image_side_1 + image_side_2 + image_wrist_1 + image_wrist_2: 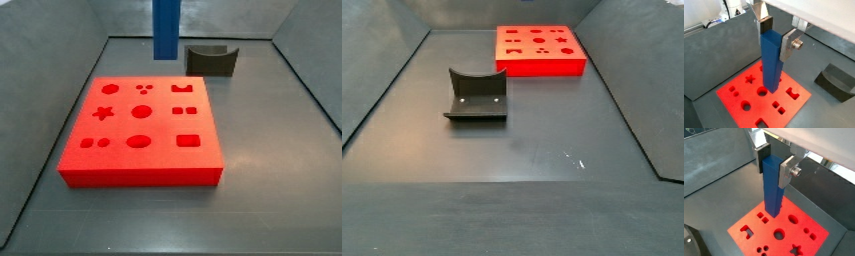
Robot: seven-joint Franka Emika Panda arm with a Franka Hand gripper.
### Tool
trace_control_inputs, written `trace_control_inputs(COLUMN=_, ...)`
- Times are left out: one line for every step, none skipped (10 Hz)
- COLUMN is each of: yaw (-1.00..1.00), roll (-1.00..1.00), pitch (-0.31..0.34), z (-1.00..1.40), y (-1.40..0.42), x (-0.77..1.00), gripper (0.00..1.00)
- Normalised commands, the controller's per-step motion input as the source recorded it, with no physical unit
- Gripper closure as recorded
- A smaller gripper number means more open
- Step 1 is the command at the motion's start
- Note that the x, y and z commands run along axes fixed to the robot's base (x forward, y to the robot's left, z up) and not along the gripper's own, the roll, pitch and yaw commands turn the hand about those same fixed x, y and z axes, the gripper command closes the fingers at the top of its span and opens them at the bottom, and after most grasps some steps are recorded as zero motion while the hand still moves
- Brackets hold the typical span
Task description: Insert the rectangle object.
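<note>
My gripper (776, 40) is shut on the top end of the rectangle object (771, 65), a long plain blue bar that hangs upright from the fingers (789, 46). Both wrist views show this grip (775, 167). The bar (773, 193) hangs over the red block (764, 230), which has several shaped holes in its top. Its lower end is above the block's surface (741, 96). In a side view only the bar's lower part (164, 28) shows, above the red block's far edge (140, 172); the gripper is out of frame there.
A dark grey curved-top block (211, 60) stands on the floor beside the red block, and shows in a wrist view (837, 82) and a side view (476, 95). Grey walls enclose the floor. The red block (543, 68) sits at the far end.
</note>
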Motion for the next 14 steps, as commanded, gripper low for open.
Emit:
trace_control_inputs(yaw=0.0, roll=0.06, pitch=0.0, z=-0.1, y=-0.16, x=0.12, gripper=1.0)
trace_control_inputs(yaw=0.0, roll=0.15, pitch=-0.027, z=-0.21, y=-0.42, x=0.36, gripper=1.0)
trace_control_inputs(yaw=0.0, roll=0.18, pitch=-0.024, z=-0.27, y=-0.65, x=0.72, gripper=1.0)
trace_control_inputs(yaw=0.07, roll=0.13, pitch=-0.041, z=-0.32, y=-0.59, x=0.82, gripper=1.0)
trace_control_inputs(yaw=0.07, roll=0.15, pitch=-0.047, z=-0.29, y=-0.58, x=0.83, gripper=1.0)
trace_control_inputs(yaw=0.0, roll=0.3, pitch=-0.029, z=-0.21, y=-0.51, x=0.87, gripper=1.0)
trace_control_inputs(yaw=0.0, roll=0.4, pitch=-0.004, z=-0.13, y=-0.31, x=0.86, gripper=1.0)
trace_control_inputs(yaw=0.01, roll=0.4, pitch=-0.01, z=-0.11, y=-0.21, x=0.83, gripper=1.0)
trace_control_inputs(yaw=0.02, roll=0.32, pitch=-0.03, z=-0.28, y=-0.29, x=0.79, gripper=1.0)
trace_control_inputs(yaw=-0.01, roll=0.01, pitch=0.0, z=-0.06, y=-0.12, x=0.11, gripper=1.0)
trace_control_inputs(yaw=0.0, roll=0.0, pitch=0.0, z=0.0, y=-0.04, x=0.0, gripper=1.0)
trace_control_inputs(yaw=0.0, roll=0.1, pitch=0.0, z=-0.09, y=-0.36, x=0.14, gripper=1.0)
trace_control_inputs(yaw=0.0, roll=0.22, pitch=0.0, z=-0.09, y=-0.5, x=0.25, gripper=1.0)
trace_control_inputs(yaw=0.0, roll=0.22, pitch=0.0, z=-0.1, y=-0.46, x=0.21, gripper=1.0)
